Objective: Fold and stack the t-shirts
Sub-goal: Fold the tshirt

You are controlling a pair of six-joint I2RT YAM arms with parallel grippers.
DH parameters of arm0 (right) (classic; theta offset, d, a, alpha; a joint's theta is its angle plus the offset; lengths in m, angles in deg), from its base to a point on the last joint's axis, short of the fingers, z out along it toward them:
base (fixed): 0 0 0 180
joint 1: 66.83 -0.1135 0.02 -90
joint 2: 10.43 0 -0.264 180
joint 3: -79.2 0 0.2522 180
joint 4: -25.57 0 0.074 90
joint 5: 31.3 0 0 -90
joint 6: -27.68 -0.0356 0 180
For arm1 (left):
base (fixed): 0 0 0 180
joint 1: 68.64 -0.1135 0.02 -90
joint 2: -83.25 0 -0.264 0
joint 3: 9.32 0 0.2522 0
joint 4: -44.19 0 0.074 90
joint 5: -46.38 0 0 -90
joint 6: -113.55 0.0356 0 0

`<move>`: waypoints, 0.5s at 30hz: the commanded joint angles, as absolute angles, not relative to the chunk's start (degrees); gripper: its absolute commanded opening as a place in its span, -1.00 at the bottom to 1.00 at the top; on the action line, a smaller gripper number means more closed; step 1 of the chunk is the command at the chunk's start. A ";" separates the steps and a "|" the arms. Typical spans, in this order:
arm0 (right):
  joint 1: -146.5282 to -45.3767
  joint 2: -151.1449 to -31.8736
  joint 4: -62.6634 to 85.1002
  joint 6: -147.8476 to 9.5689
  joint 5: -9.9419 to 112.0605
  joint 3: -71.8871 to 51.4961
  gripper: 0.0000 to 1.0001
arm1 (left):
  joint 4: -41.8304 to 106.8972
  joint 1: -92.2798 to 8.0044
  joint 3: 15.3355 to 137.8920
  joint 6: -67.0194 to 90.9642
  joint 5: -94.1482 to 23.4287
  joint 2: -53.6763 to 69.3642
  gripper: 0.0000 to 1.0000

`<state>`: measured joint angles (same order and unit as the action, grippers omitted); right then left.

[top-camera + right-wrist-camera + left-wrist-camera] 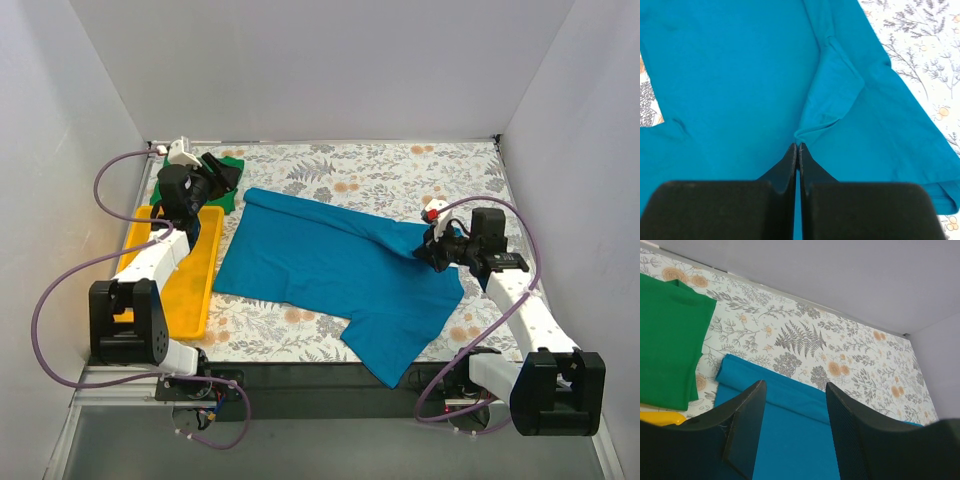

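Note:
The teal-blue t-shirt (330,275) lies spread and partly folded across the middle of the table; it also shows in the left wrist view (790,440) and the right wrist view (730,75). The bright green t-shirt (228,180) lies folded at the back left, seen too in the left wrist view (667,340). My left gripper (795,425) is open and empty, held above the teal shirt's far left corner, near the green one. My right gripper (798,146) is shut on a pinched fold of the teal shirt at its right side (428,252).
A yellow tray (185,275) lies along the left side under my left arm. The teal shirt's near corner hangs over the table's front edge (390,375). White walls enclose the table on three sides.

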<state>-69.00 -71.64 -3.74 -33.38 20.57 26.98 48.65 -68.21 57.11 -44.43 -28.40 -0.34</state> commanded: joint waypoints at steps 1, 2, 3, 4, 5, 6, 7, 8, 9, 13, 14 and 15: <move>-70.34 -70.28 -4.62 -31.65 19.76 27.38 -0.97 | 48.89 -68.55 54.55 -44.83 -26.57 3.35 0.00; -70.52 -70.20 -4.80 -31.04 19.68 27.38 -0.97 | 48.80 -68.55 54.02 -44.91 -26.57 3.71 0.00; -70.69 -70.19 -5.15 -30.69 19.59 27.47 -0.97 | 48.97 -68.55 53.67 -45.00 -26.40 4.14 0.00; -71.13 -69.93 -5.32 -30.51 19.59 27.56 -0.97 | 48.97 -68.55 53.32 -45.09 -26.31 4.67 0.00; -71.22 -69.84 -5.50 -30.16 19.41 27.56 -0.97 | 49.15 -68.55 52.62 -45.26 -26.22 5.02 0.00; -71.39 -69.76 -5.67 -29.98 19.24 27.64 -0.97 | 49.06 -68.55 52.35 -45.35 -25.96 5.29 0.00; -71.66 -69.58 -5.76 -29.89 19.24 27.65 -0.97 | 49.06 -68.55 52.00 -45.44 -25.87 5.90 0.00; -71.75 -69.49 -5.76 -29.72 19.24 27.73 -0.97 | 49.15 -68.55 51.47 -45.62 -25.78 6.17 0.00; -71.83 -69.40 -5.85 -29.63 19.15 27.73 -0.97 | 49.24 -68.55 51.12 -45.62 -25.61 6.52 0.00; -72.36 -69.31 -5.94 -29.37 19.15 27.73 -0.97 | 49.41 -68.55 49.71 -45.97 -24.99 8.01 0.00; -72.36 -69.32 -5.94 -29.37 19.24 27.82 -0.97 | 49.41 -68.55 49.36 -46.06 -24.90 8.19 0.00; -72.45 -69.23 -5.94 -29.37 19.24 27.82 -0.97 | 49.50 -68.55 48.66 -46.06 -24.81 8.45 0.00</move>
<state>-71.95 -70.26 -5.35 -30.36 20.53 27.75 48.89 -68.21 49.96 -45.94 -25.97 5.63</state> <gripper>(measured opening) 0.023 0.500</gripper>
